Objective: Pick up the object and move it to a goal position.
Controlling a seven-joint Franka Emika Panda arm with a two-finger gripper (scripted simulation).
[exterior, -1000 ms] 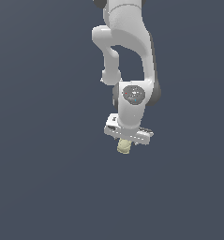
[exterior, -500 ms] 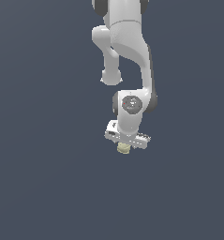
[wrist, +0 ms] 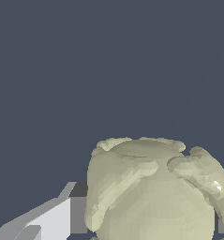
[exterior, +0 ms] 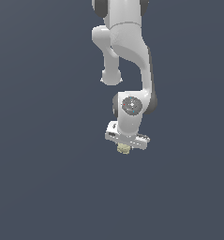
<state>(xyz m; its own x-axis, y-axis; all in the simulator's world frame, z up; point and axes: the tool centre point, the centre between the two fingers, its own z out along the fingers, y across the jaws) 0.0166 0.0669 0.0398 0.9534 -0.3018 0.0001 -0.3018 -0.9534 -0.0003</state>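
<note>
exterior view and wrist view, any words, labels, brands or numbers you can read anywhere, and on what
None: no readable text shows in either view.
The white arm bears no lettering; the round grey disc on its wrist joint has tiny coloured specks, too small to read as any sign.
The pale yellow-beige ball at the gripper shows only seams, no print.
The dark background is plain.

A plain dark grey-blue ground (exterior: 43, 178) fills both views; nothing visibly rests on it

a flat, uniform dark slate-blue backdrop (exterior: 43, 178) fills both views on every side; evenly lit, with no walls, furniture or windows distinguishable.
</note>
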